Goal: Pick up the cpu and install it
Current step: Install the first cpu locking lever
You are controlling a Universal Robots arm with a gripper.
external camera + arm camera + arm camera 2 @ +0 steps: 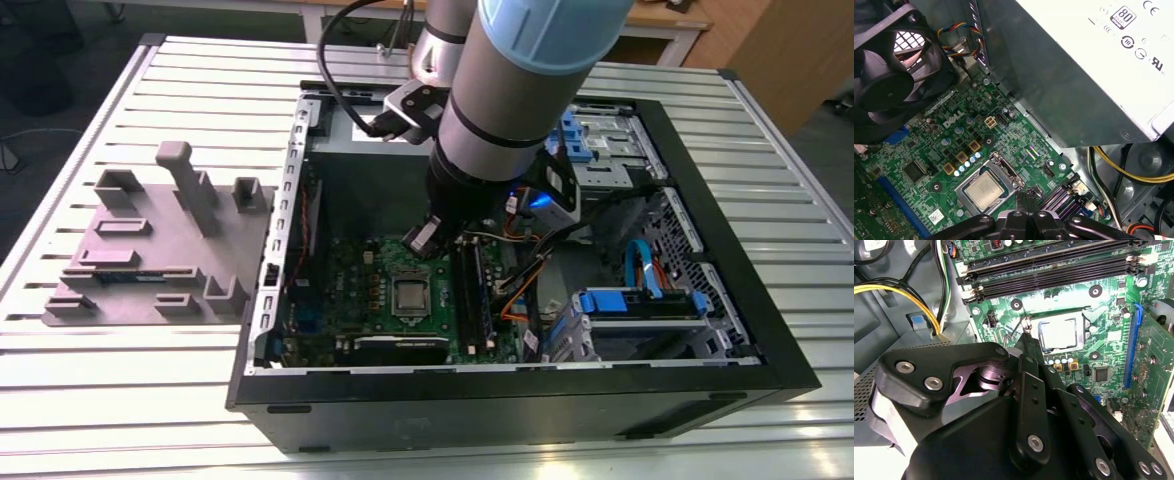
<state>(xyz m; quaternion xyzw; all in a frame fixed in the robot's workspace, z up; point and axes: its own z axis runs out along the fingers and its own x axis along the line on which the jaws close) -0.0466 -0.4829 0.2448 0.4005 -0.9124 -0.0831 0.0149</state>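
Note:
The cpu (410, 293) lies flat in the socket of the green motherboard (358, 290), inside the open computer case. Its silvery square top shows in both wrist views (1059, 332) (985, 190), with the metal socket frame (1004, 172) around it. My gripper (424, 238) hangs just above the board beside the socket, on the side toward the memory slots. Its black fingers (1029, 370) come together to a narrow tip (1027, 194), shut, with nothing seen between them. The tip is next to the thin wire lever (1015, 334) at the socket's edge, apart from the cpu.
A big grey power supply box (1094, 65) with a white label stands close by the socket. A black fan (889, 75) sits over the board's other side. Memory slots (1054, 265), yellow cables (904, 295) and blue drive brackets (641, 300) crowd the case. A grey fixture block (147, 250) rests on the table.

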